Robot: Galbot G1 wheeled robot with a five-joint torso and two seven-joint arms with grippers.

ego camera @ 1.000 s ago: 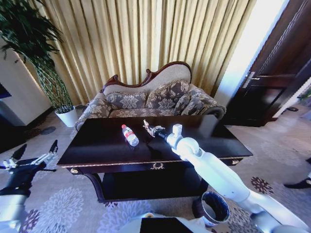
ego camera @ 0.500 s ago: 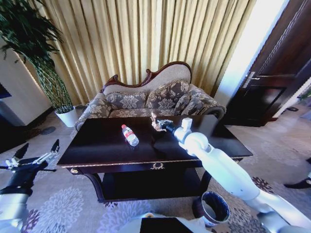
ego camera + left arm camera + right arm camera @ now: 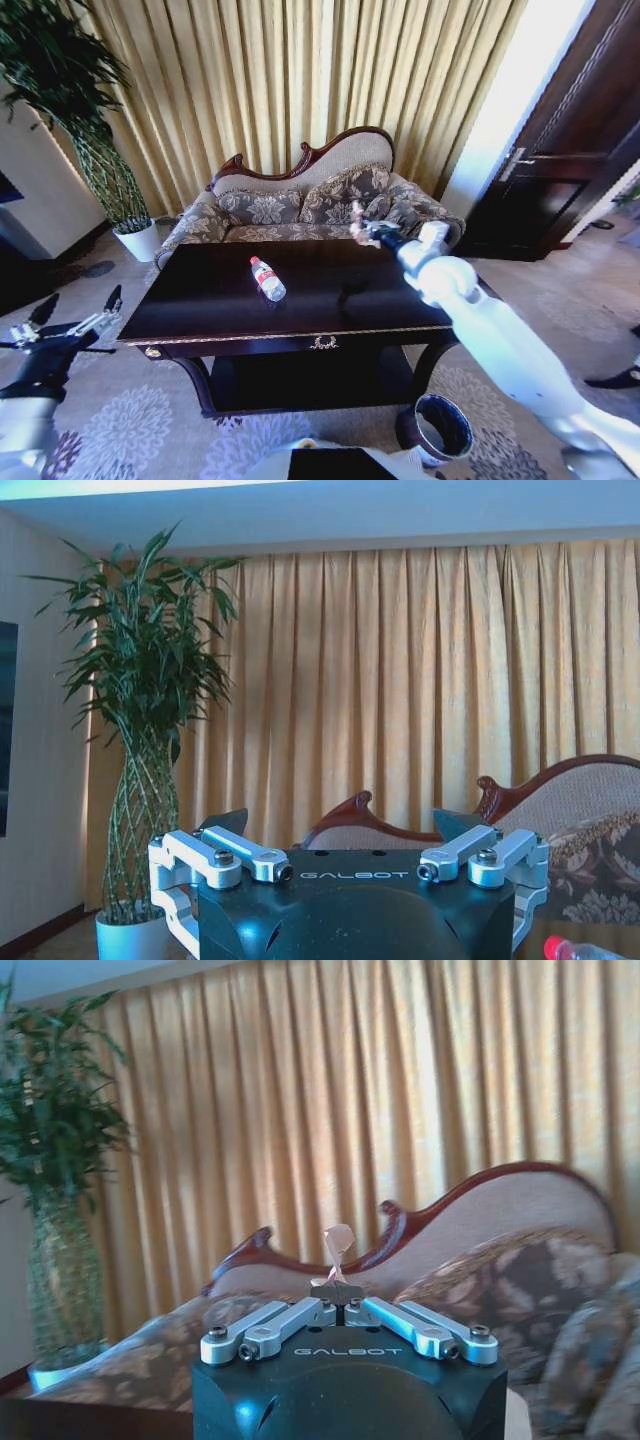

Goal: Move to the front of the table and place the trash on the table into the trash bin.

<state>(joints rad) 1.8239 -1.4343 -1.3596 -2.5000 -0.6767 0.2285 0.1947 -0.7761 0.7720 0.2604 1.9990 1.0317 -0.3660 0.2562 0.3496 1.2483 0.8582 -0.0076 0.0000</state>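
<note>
Your right arm reaches out over the far side of the table (image 3: 200,300), its gripper (image 3: 358,224) raised above the tabletop and pinching the wrapper (image 3: 339,1239) between closed fingers. The bottle (image 3: 267,278) lies on the table, the bin (image 3: 443,425) stands on the floor by the near right leg. Your left gripper (image 3: 75,322) is held above table height off the table's left end, fingers spread with nothing between them.

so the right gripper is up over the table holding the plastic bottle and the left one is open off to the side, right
Not quite. The right gripper is shut on the pinkish wrapper wad, as the right wrist view shows. In the head view the plastic bottle lies on the table. The left gripper is indeed open off to the side.
</note>
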